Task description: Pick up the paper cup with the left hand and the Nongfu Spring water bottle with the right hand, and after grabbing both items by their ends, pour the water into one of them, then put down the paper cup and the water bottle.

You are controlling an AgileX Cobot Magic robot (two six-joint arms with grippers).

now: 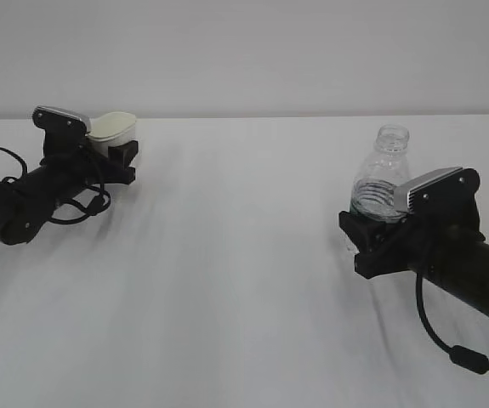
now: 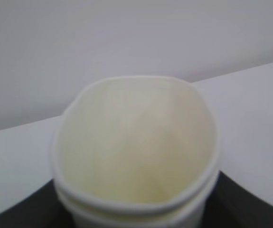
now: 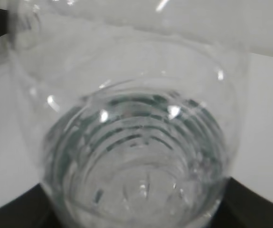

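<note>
A plain white worktop point(image 1: 244, 280) stretches back to a pale wall, with two black robot arms working at opposite sides of it. On the right, the right hand point(image 1: 448, 246) reaches in low from the near edge, its silver-grey camera block sitting just to the right of the Nongfu Spring water bottle point(image 1: 383, 177). The right end effector point(image 1: 372, 234) is closed around the lower part of the clear ribbed bottle, jaws set part-way apart at the bottle's width, and the bottle stands close to upright with its capless neck at the top. The right wrist view looks down through the bottle's shoulder point(image 3: 136, 142), where ribs and streaks of dark green label show; clear water point(image 3: 141, 190) appears to lie toward the bottom. On the far left, the left hand point(image 1: 120, 144) lies low near the worktop's back edge. The left end effector point(image 1: 116, 153) grips the paper cup point(image 1: 112, 127), jaws part-way apart at the cup's width. The left wrist view shows the cup's open mouth point(image 2: 136, 147), its rolled rim slightly squeezed.
</note>
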